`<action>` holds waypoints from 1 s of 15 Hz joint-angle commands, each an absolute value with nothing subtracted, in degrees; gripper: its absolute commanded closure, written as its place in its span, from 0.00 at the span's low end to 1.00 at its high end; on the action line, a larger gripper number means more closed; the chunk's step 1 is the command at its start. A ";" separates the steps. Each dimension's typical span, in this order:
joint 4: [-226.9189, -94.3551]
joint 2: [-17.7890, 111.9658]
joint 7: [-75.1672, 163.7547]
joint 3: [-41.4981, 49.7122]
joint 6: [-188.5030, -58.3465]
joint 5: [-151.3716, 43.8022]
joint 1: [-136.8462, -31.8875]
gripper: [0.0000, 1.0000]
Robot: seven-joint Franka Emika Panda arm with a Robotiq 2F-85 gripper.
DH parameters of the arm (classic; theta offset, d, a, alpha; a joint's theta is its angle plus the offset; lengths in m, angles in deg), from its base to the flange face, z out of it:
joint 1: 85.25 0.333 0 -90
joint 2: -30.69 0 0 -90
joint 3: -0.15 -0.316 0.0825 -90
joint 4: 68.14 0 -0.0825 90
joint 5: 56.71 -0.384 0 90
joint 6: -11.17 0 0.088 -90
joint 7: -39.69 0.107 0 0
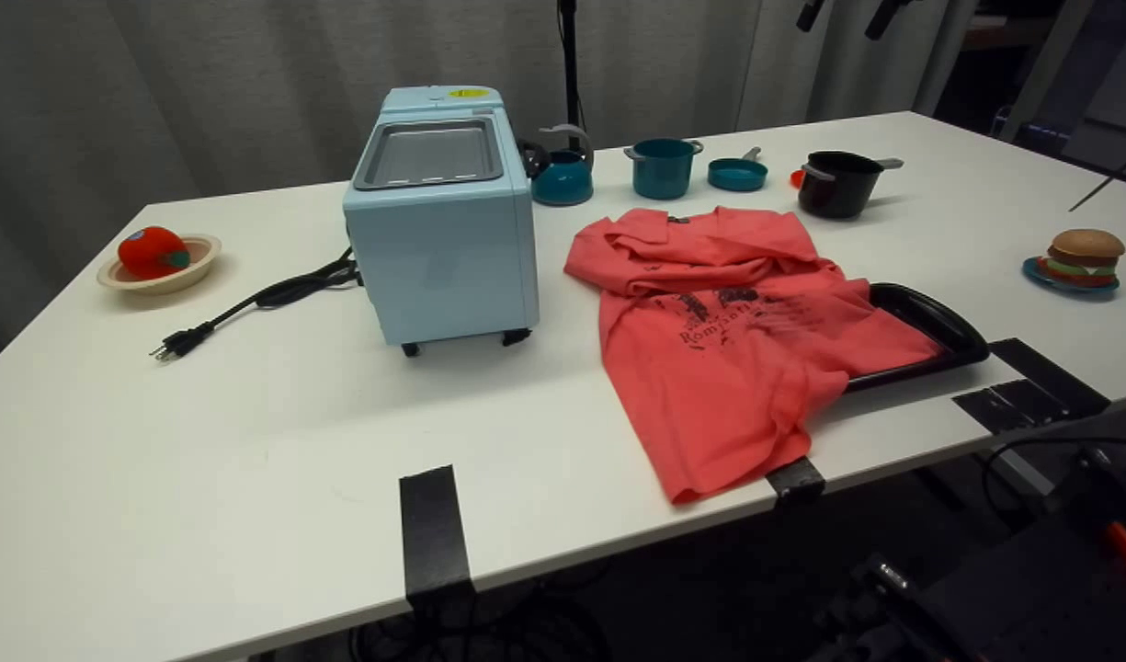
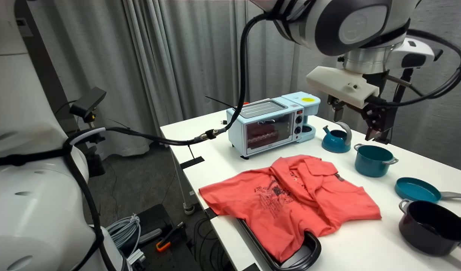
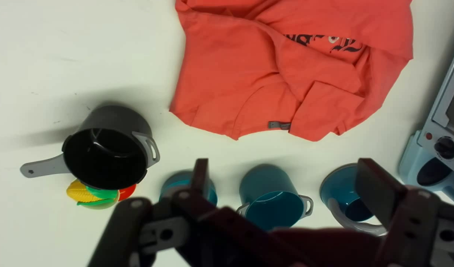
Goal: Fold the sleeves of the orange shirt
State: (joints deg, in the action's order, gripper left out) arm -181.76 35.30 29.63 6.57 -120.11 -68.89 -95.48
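The orange shirt point(image 1: 719, 340) lies rumpled on the white table in both exterior views point(image 2: 279, 199), its lower part draped over a black tray point(image 1: 930, 317). Its collar end with a dark tag shows in the wrist view point(image 3: 227, 70). A squared flap beside the collar point(image 3: 327, 107), seemingly one of the sleeves, lies folded inward over the shirt. The other sleeve cannot be made out clearly among the folds. My gripper point(image 2: 354, 127) is high above the teal pot, beyond the collar and away from the shirt. Its fingers are wide apart and empty in the wrist view point(image 3: 283, 167).
A light-blue toaster oven point(image 2: 270, 126) stands beside the shirt. A teal kettle point(image 2: 335, 141), teal pot point(image 2: 373, 162), teal pan point(image 2: 416, 189) and dark pot point(image 2: 431, 227) line the collar side. A toy burger point(image 1: 1082, 257) and a bowl with a tomato point(image 1: 172, 276) stand farther out.
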 commanded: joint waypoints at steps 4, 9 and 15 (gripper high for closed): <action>-188.60 26.18 30.43 7.43 -118.45 -66.65 -94.80 0.00; -188.54 26.65 29.81 7.68 -119.42 -68.01 -94.54 0.00; -189.45 25.82 29.82 7.73 -119.43 -67.99 -94.49 0.00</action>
